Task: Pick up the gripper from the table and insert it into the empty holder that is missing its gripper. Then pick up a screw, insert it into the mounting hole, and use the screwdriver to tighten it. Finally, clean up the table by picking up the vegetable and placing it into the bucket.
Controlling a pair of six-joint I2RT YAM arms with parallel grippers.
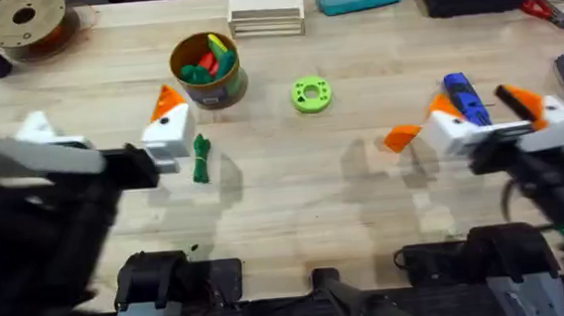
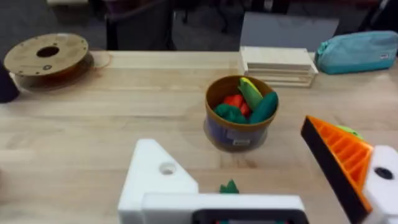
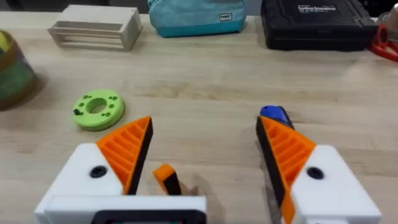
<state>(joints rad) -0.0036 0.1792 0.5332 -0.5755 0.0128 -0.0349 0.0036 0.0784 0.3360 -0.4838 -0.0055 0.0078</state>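
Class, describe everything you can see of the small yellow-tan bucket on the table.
The bucket is small and round, its upper wall yellow-tan above a darker lower band. It stands upright on the wooden table, open at the top, holding red, yellow and green toy vegetables. The left gripper is just in front of it, not visibly touching. A dark-green vegetable lies apart on the table nearby.

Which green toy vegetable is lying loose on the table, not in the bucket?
The slim dark-green vegetable beside the left end effector. The other green pieces sit heaped with red and yellow ones inside the bucket.
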